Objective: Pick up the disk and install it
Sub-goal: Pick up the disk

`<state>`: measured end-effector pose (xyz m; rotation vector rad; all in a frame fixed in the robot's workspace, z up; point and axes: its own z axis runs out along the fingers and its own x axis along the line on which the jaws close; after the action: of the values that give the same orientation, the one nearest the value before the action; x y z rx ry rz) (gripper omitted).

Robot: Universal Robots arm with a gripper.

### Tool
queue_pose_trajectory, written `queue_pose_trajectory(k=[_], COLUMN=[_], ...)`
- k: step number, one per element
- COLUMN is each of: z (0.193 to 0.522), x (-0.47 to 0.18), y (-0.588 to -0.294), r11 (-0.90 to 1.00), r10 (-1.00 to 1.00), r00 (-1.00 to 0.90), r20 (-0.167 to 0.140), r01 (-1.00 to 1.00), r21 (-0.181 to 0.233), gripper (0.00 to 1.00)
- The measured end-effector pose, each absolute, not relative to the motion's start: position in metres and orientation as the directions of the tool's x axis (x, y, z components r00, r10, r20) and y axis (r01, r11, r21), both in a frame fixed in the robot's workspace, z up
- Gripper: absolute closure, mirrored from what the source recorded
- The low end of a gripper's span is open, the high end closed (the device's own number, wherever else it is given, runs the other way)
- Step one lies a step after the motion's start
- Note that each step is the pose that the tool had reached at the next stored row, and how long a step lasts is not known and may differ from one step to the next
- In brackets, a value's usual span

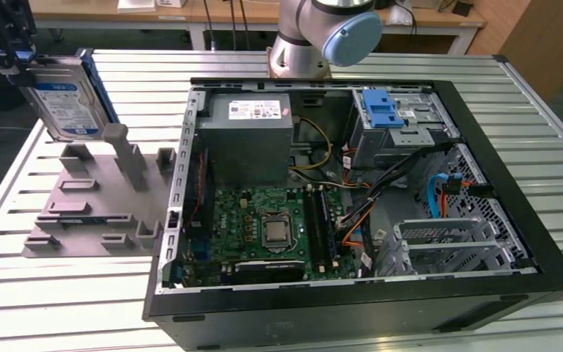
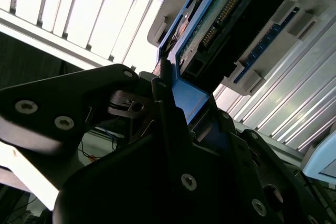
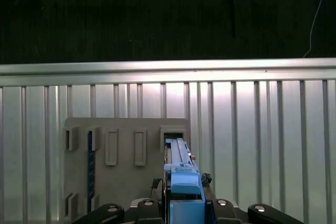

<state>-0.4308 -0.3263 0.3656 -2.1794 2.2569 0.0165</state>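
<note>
The disk [image 1: 67,103], a silver drive with a white-and-blue label and a blue frame, stands upright on edge at the exterior view's far left, over the back of the grey slotted stand [image 1: 86,205]. My gripper [image 1: 12,55] is shut on its upper end. In the second wrist view my dark fingers [image 2: 160,108] clamp the blue frame of the disk [image 2: 226,19]. In the first wrist view the disk [image 3: 181,171] runs edge-on down toward a slot of the stand [image 3: 126,171]. I cannot tell whether its lower end still sits in the slot.
An open black computer case [image 1: 360,293] lies on the slatted metal table [image 1: 67,308], to the exterior view's right of the stand. Its metal drive bay [image 1: 409,132] with a blue latch [image 1: 384,110] sits at the back. The arm's base [image 1: 316,37] rises behind the case.
</note>
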Motion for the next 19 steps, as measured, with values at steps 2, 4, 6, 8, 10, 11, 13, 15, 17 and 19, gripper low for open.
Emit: queue_pose_trajectory(k=[2, 4, 6, 8, 10, 11, 13, 15, 17, 19], z=[0.3663, 0.367, 0.3677, 0.3684, 0.3692, 0.3696, 0.3703, 0.3711, 0.3718, 0.3724], x=[-0.4307, -0.4307, -0.4308, -0.4307, -0.4308, -0.4307, -0.4308, -0.4308, -0.4308, -0.4308], y=[-0.3263, -0.3261, -0.326, -0.326, -0.3259, -0.3258, -0.3257, -0.3257, -0.3256, -0.3255], r11=[0.035, 0.035, 0.035, 0.035, 0.035, 0.035, 0.035, 0.035, 0.035, 0.035], r10=[-0.999, -0.999, -0.999, -0.999, -0.999, -0.999, -0.999, -0.999, -0.999, -0.999], r00=[-0.035, -0.035, -0.035, -0.035, -0.035, -0.035, -0.035, -0.035, -0.035, -0.035], r20=[-0.01, -0.01, -0.01, -0.01, -0.01, -0.01, -0.01, -0.01, -0.01, -0.01], r01=[-0.999, -0.999, -0.999, -0.999, -0.999, -0.999, -0.999, -0.999, -0.999, -0.999], r21=[0.005, 0.005, 0.005, 0.005, 0.005, 0.005, 0.005, 0.005, 0.005, 0.005], gripper=[0.64, 0.64, 0.64, 0.64, 0.64, 0.64, 0.64, 0.64, 0.64, 0.64])
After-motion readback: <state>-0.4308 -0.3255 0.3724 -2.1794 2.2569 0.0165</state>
